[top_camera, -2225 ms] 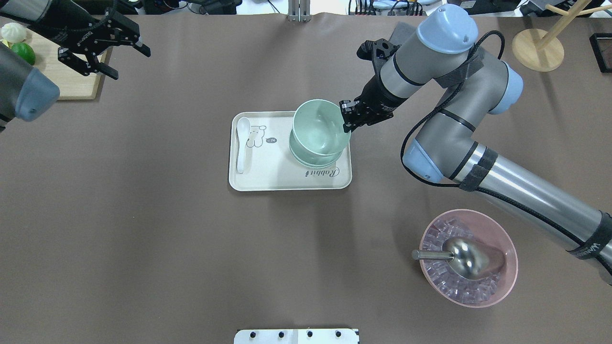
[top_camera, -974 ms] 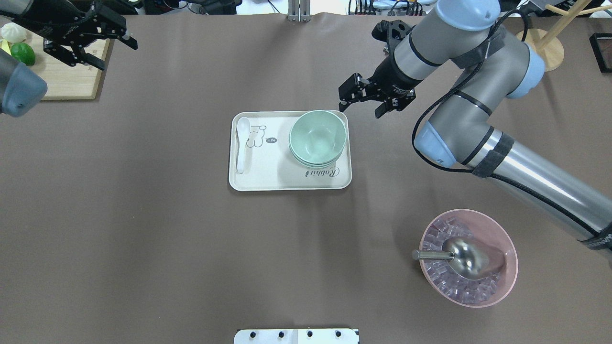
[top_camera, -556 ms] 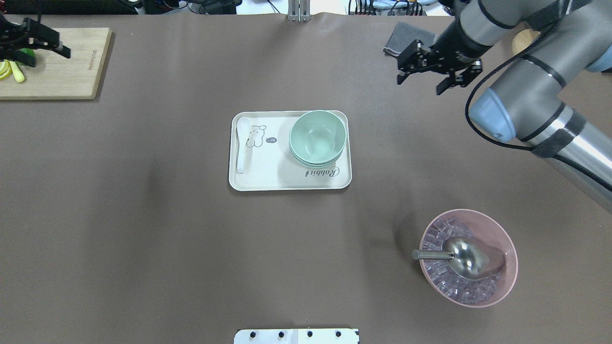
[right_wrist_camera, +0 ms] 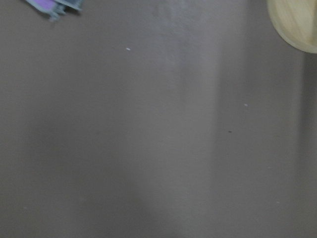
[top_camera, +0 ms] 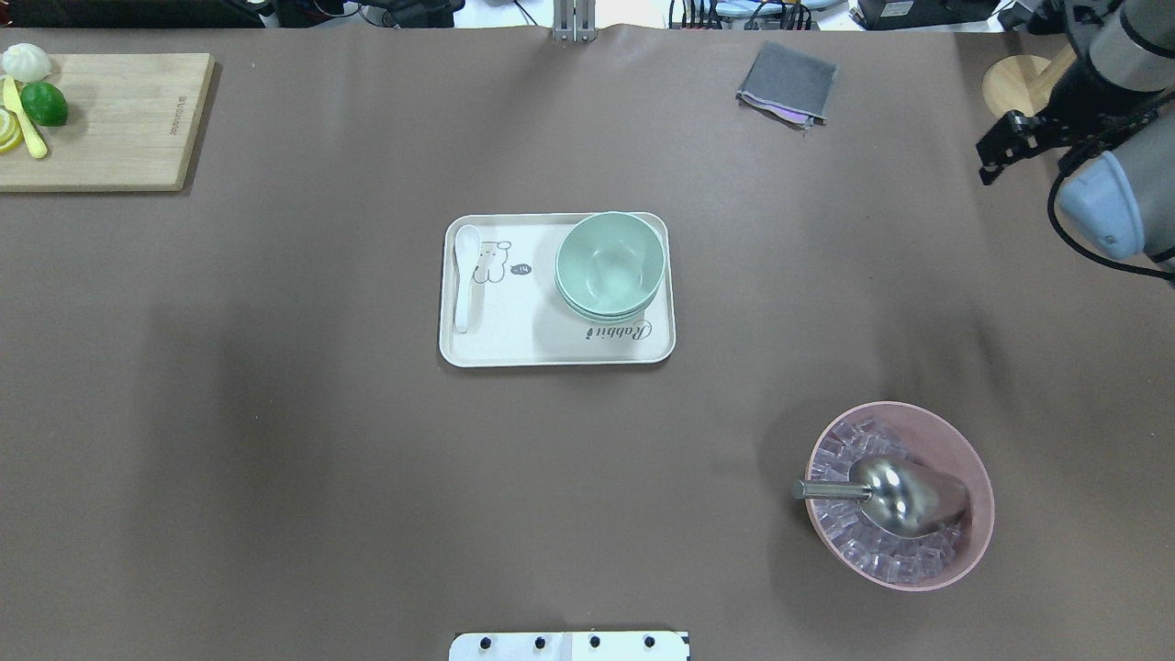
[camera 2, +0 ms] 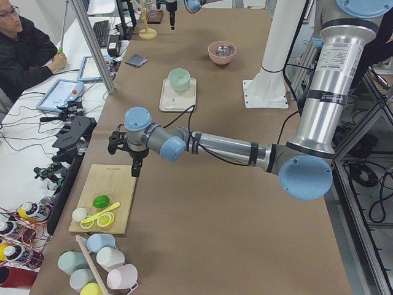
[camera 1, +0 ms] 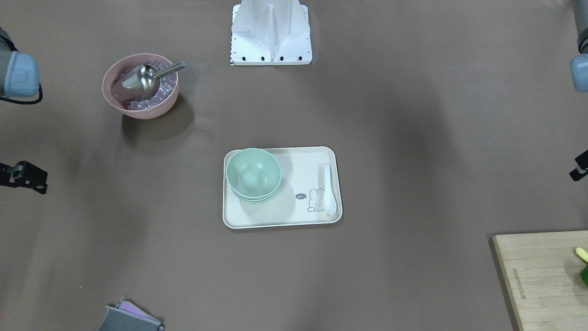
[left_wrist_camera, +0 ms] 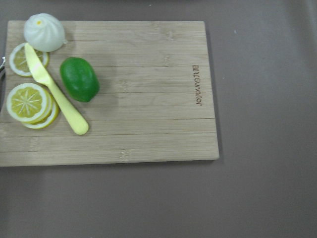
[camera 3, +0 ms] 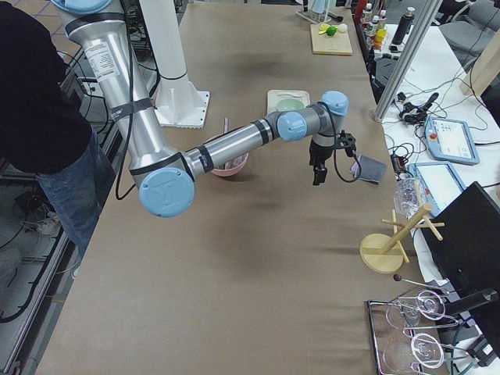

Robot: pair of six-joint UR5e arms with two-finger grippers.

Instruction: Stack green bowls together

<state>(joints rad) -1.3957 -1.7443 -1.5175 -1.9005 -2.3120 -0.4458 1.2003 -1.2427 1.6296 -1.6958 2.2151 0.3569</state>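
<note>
- The right tool (top_camera: 1023, 173) hangs above the table (top_camera: 275, 413) near its far right corner, its fingers spread apart with nothing between them, close to the round base of a wooden stand (top_camera: 1010, 87)
- The left tool (camera 2: 124, 161) hangs at the table's far left end, at the edge of a cutting board (top_camera: 119, 119) that faces the table's middle; only a sliver of it shows from the front, and I cannot tell whether its fingers are apart or together
- Both tools are well apart from the green bowls (top_camera: 609, 262), which sit upright, nested in one stack, with the rims of the lower ones showing under the top one
- The stack stands on a cream tray (top_camera: 514, 321) in the middle of the table, in the tray's far corner on the robot's right side
- A white spoon (top_camera: 465, 275) lies along the tray's opposite short edge, apart from the bowls
- On the cutting board lie a lime (left_wrist_camera: 79, 79), lemon slices (left_wrist_camera: 27, 101), a yellow knife (left_wrist_camera: 54, 94) and a white bun (left_wrist_camera: 44, 32)
- A pink bowl (top_camera: 955, 450) on the near right holds ice cubes (top_camera: 863, 546) and a metal scoop (top_camera: 904, 496)
- A folded grey cloth (top_camera: 788, 81) lies at the far edge
</note>
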